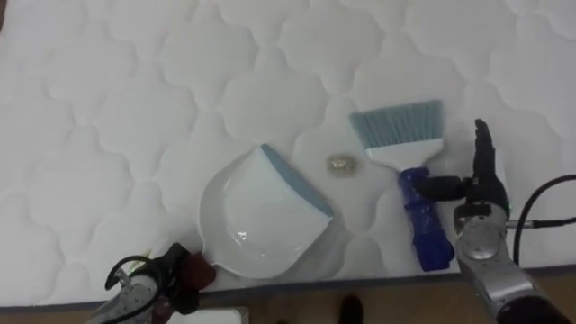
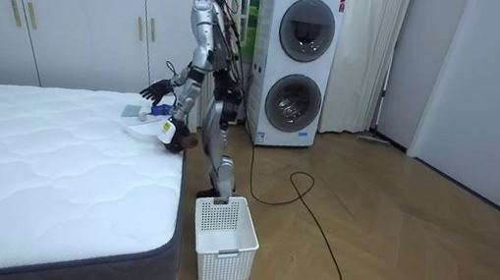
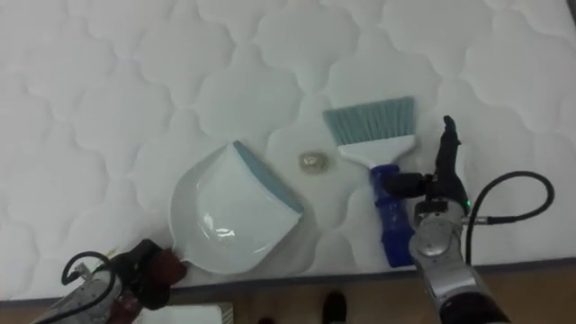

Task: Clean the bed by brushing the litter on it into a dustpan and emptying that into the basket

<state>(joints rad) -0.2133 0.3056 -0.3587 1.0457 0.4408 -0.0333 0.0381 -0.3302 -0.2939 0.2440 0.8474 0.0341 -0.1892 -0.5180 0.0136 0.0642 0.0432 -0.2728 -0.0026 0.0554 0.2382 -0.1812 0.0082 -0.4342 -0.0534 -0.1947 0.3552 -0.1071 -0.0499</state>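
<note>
the bed point(image 1: 135, 108) is a bare white quilted mattress, and the robot stands at its side edge, leaning over it, in the room view. a white dustpan point(image 1: 256, 216) with a blue lip lies at lower centre of the eye views, its mouth turned toward the upper right. just beyond the lip, a small pale crumpled scrap point(image 1: 340, 164) rests on the quilting, between the pan and a brush point(image 1: 412, 180). the brush lies flat right of centre, light-blue bristles toward the top, blue handle running down to the mattress edge. the right hand point(image 1: 481, 184) stands just right of that handle, fingers straight and pointing up the frame, thumb reaching sideways to the handle; it grips nothing. the left hand point(image 1: 171, 270) sits at lower left against the pan's rear; whether it has hold of the pan i cannot tell. on the floor by the bed's corner stands a white basket point(image 2: 223, 240).
</note>
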